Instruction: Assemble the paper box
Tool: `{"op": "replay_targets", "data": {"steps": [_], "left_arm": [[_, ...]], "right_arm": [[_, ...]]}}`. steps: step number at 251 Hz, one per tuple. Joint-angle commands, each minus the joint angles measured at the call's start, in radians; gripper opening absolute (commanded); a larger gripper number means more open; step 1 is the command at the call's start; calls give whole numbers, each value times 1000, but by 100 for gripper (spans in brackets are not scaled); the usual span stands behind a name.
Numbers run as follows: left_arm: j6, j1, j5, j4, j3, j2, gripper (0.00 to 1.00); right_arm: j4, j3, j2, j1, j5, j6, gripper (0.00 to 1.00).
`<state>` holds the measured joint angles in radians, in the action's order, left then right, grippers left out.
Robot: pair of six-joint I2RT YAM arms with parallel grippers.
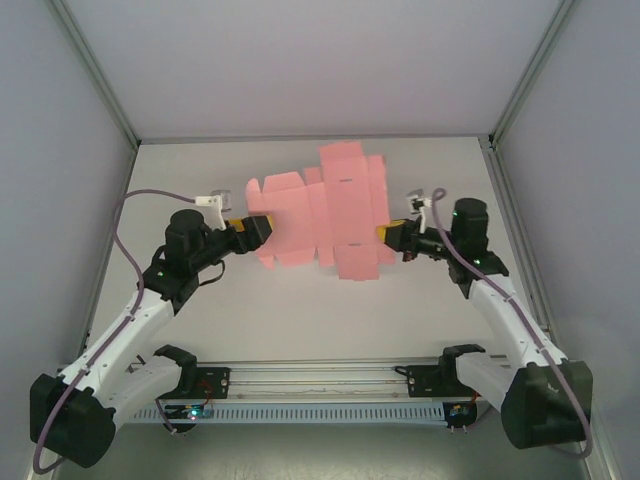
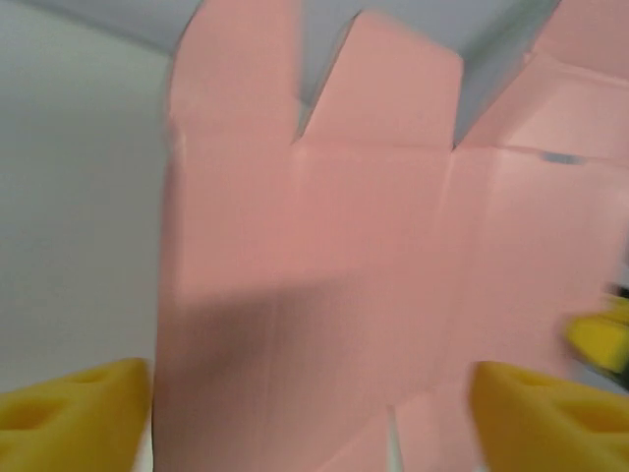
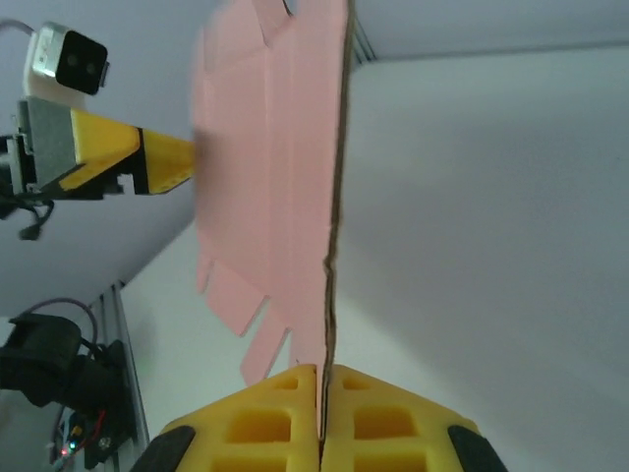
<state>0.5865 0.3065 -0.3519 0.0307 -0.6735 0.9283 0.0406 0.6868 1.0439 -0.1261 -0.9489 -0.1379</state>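
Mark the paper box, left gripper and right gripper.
paper box [image 1: 325,210], top external view, middle of the flat pink sheet.
left gripper [image 2: 311,403], left wrist view, midway between its spread yellow fingertips.
right gripper [image 3: 321,379], right wrist view, between the fingertips pinching the sheet's edge.

Hard to trace the creases on the paper box [image 2: 324,275] from the left wrist — blurred, cropped top and bottom. Seen from the right wrist, smeared along its left face, clipped by the top edge.
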Motion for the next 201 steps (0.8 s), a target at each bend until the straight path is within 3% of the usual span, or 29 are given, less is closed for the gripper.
{"op": "replay_targets", "data": {"steps": [1,39,73,100,145,201], "left_arm": [[-84,4,312,342,-69,-8,100],[-61,4,354,418,-123,61,100],[-58,2,258,360,-169,179,100],[-59,1,216,329,-226,277,100],[-83,-1,224,311,-315,418,100],[-69,-41,186,315,-476,622,100]], "right_arm": [[357,124,97,-128,261,275,0],[544,304,352,-208,410,397,0],[654,486,573,-268,776,549,0],[646,584,703,-300,955,647,0],[439,539,752,-388,1146,813,0],[23,281,653,-486,1179,1048,0]]}}
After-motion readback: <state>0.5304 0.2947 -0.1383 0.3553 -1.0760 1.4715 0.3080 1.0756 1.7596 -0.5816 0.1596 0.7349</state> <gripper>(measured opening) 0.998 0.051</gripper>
